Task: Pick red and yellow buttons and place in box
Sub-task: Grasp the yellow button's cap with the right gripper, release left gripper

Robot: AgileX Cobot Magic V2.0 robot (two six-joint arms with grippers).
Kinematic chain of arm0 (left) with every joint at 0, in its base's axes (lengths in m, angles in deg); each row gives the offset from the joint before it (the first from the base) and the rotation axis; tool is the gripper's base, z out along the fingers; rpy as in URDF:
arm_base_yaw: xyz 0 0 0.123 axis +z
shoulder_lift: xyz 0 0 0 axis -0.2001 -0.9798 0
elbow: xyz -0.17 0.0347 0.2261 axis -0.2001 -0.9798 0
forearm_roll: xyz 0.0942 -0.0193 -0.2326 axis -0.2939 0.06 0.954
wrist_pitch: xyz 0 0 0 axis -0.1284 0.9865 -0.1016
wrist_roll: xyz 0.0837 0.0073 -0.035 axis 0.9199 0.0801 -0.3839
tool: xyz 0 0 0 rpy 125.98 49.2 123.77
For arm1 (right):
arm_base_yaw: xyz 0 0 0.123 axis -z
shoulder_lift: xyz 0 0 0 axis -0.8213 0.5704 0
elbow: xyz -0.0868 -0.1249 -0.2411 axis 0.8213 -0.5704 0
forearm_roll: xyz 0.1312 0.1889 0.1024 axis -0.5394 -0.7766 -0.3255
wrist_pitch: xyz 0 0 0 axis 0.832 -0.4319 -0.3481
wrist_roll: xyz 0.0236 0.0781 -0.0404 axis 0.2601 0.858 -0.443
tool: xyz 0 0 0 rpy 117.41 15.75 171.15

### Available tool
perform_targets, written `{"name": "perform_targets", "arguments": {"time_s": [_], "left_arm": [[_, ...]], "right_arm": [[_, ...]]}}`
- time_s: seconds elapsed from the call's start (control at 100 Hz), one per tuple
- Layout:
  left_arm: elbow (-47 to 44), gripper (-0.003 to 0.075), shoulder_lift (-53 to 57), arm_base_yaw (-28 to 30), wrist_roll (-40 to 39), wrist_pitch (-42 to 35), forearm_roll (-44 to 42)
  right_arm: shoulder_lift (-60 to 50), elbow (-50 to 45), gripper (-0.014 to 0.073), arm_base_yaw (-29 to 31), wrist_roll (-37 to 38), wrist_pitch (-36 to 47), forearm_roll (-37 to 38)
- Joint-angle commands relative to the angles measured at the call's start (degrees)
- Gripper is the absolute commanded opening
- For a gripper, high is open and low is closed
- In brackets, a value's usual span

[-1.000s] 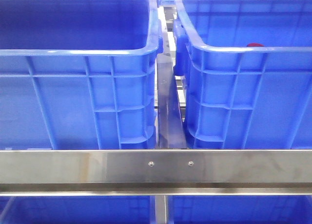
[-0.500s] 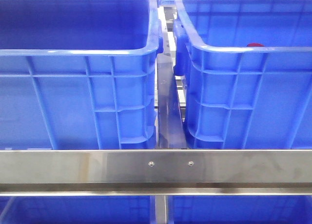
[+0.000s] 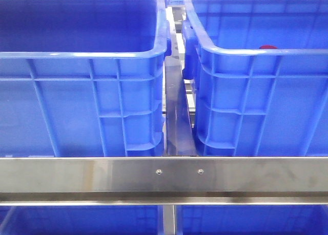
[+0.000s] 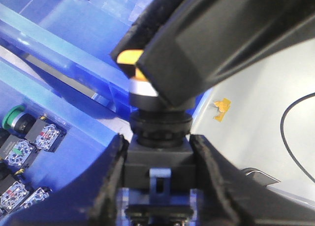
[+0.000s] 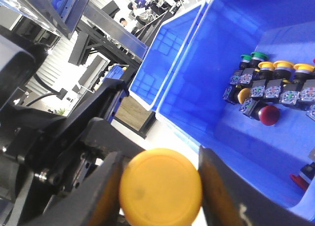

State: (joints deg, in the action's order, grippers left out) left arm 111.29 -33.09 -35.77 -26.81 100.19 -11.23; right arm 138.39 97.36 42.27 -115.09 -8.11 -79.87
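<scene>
From your front camera you've got two big blue crates side by side behind a steel rail (image 3: 164, 176). The left crate (image 3: 82, 107) has dark, smooth inner walls. The right one, the box (image 3: 266, 107), has lighter panelled inner walls, and a tiny sliver of a red cap (image 3: 267, 47) peeks just over its near rim. A dark divider strip (image 3: 177, 112) runs between the two crates. Neither arm shows up in that view.

Over on your right wrist camera, a blue bin (image 5: 256, 73) holds a cluster of push-button switches (image 5: 273, 90): yellow, green and red caps, bunched near one wall. Another blue crate (image 5: 167, 53) sits just beside it.

Your left gripper (image 4: 157, 152) is closed down on a yellow button (image 4: 135, 73). It's a full switch unit: black body wedged between the two padded fingers (image 4: 110, 186), with a yellow-orange cap sticking out past them, partly hidden by a big black part in front. Below it you can see blue crate wall and more switches (image 4: 29, 147) lying in a bin.

Your right gripper (image 5: 160, 186) has the cap of that same yellow button between its fingers, cap face filling the gap, held up outside the bin and near its rim.
</scene>
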Motion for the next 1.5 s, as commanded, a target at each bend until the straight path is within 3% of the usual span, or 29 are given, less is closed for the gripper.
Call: {"name": "perform_targets", "arguments": {"time_s": [0.0, 0.19, 0.29, 0.61, 1.14, 1.31, 1.49], "left_arm": [[1.9, 0.0106, 1.8, -0.3, -0.2, -2.9, 0.8], [1.9, 0.0463, 1.8, -0.3, -0.4, -2.3, 0.8], [1.9, 0.0554, 1.9, -0.3, -0.4, -2.1, 0.8], [1.9, 0.0558, 5.0, -0.2, -1.8, -1.3, -0.2], [-6.2, 0.0558, 17.7, 0.1, -26.1, -1.0, -26.9], [-9.9, 0.0558, 21.9, 6.2, -28.0, -1.0, -27.0], [-12.8, 0.0558, 24.7, 16.5, -28.0, -1.0, -27.0]], "right_arm": [[-1.2, 2.1, 0.0095, 0.0, -0.3, -3.8, -8.4], [-1.2, 2.1, 0.0095, 0.0, -0.3, -4.1, -8.4], [-1.2, 2.1, 0.0095, 0.0, -0.3, -4.1, -8.4], [-1.2, 2.1, 0.0095, 0.2, -0.3, -3.7, -8.5], [-1.2, 2.1, 0.0095, 0.2, -1.0, -2.9, -8.5], [-1.2, 2.1, 0.0095, 0.2, -1.0, -2.9, -8.5], [-1.3, 2.1, 0.0095, 0.2, -1.0, -3.0, -8.5]]}}
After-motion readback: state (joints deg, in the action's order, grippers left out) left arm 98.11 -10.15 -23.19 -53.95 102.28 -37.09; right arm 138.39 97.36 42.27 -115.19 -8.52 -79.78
